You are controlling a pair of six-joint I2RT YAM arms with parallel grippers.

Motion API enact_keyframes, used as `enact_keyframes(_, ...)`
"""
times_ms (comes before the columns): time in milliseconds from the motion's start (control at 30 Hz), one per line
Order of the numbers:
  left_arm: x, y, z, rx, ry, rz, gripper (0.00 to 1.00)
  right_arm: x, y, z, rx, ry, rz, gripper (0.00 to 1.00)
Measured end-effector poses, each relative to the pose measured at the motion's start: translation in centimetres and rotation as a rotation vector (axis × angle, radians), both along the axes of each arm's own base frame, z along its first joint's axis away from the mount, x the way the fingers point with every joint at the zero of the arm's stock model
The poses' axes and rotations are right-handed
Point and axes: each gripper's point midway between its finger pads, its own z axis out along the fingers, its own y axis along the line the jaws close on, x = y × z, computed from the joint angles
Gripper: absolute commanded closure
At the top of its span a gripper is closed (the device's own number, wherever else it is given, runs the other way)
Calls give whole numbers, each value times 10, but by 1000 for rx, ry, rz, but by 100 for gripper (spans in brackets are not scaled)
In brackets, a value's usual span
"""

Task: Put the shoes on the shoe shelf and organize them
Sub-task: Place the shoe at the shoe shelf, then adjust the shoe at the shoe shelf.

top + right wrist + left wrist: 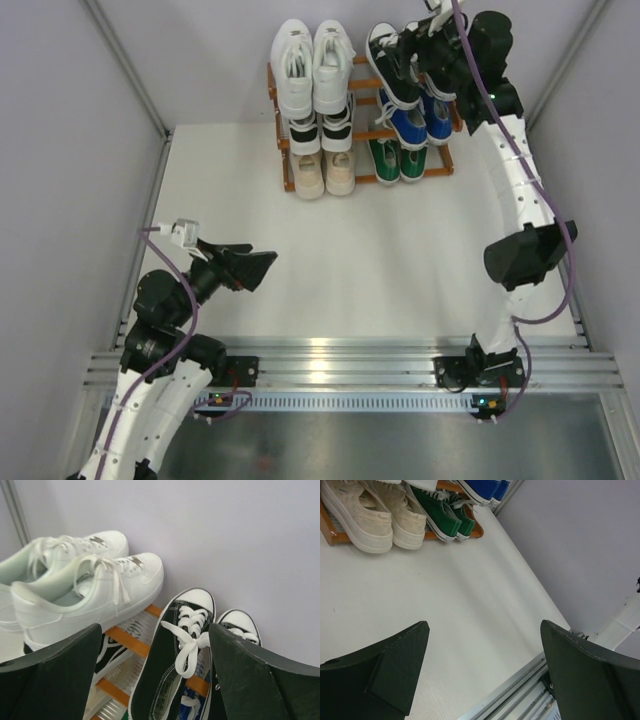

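Top view: I see the left gripper (262, 262) over the table (400, 250), fingers spread, nothing between them. The shoe shelf (287, 178) is well ahead of its tips. The right gripper (418, 58) sits at the black pair (385, 62) on the top tier; I can't read its fingers here.

Left wrist: fingers (395, 670) wide apart, only bare table between them. The beige pair (370, 515) and green pair (442, 512) are far beyond the tips.

Right wrist: fingers (60, 675) spread, clamping nothing. One black shoe (175, 650) lies between them. The white pair (85, 580) is beyond the view-left finger.
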Motion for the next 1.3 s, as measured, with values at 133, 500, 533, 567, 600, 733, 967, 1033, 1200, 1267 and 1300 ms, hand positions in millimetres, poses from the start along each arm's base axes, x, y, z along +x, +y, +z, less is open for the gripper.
enact_keyframes(133,-2,1,-1,0,1,0,2,-37,0,28,-30,-62,61,17)
enact_keyframes(500,-9,3,-1,-1,-6,0,2,-46,-120,7,-15,52,-153,23)
enact_keyframes(533,-9,3,-1,0,-6,0,2,-46,-137,-1,-16,79,-186,23)
enact_keyframes(567,-9,3,-1,0,-5,0,2,-45,-151,-10,-19,103,-209,22)
enact_keyframes(600,-9,3,-1,0,-5,0,2,-46,-159,-17,-24,123,-216,21)
enact_keyframes(733,-9,3,-1,0,-5,0,2,-52,-162,-42,-72,180,-153,20)
enact_keyframes(967,-12,4,1,-7,-17,-1,2,-52,-149,-69,-89,229,-24,23)
enact_keyframes(1033,-13,4,1,-11,-16,-2,2,-45,-148,-77,-71,245,-10,24)
enact_keyframes(1200,-12,4,-2,-16,-2,-2,2,-24,-143,-97,-35,293,-3,28)
enact_keyframes(1267,-12,4,-3,-17,2,-1,2,-15,-141,-104,-31,305,-9,29)
enact_keyframes(1300,-12,4,-3,-17,2,-1,2,-12,-139,-106,-28,310,-11,31)
